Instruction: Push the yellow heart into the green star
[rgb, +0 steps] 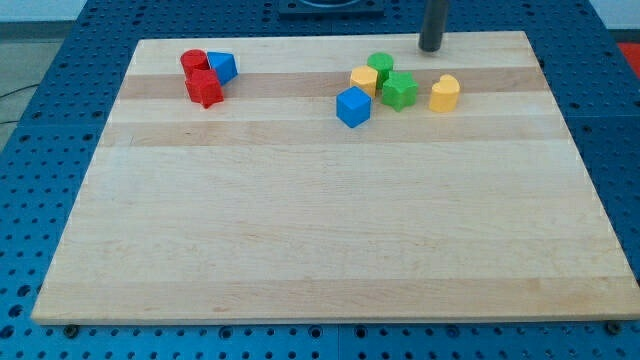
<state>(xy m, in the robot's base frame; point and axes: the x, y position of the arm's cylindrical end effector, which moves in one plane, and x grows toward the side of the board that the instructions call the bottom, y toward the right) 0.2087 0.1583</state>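
Note:
The yellow heart (445, 93) lies near the view's top right, a short gap to the right of the green star (400, 90). My tip (431, 47) rests on the board near its top edge, above and slightly left of the yellow heart, apart from it. A yellow block (364, 79) and a green block (380, 66) touch the green star's upper left. A blue cube (353, 106) sits just below and left of them.
A red cylinder (194, 62), a blue block (222, 67) and a red star-like block (204, 88) cluster at the view's top left. The wooden board (330, 220) lies on a blue perforated table.

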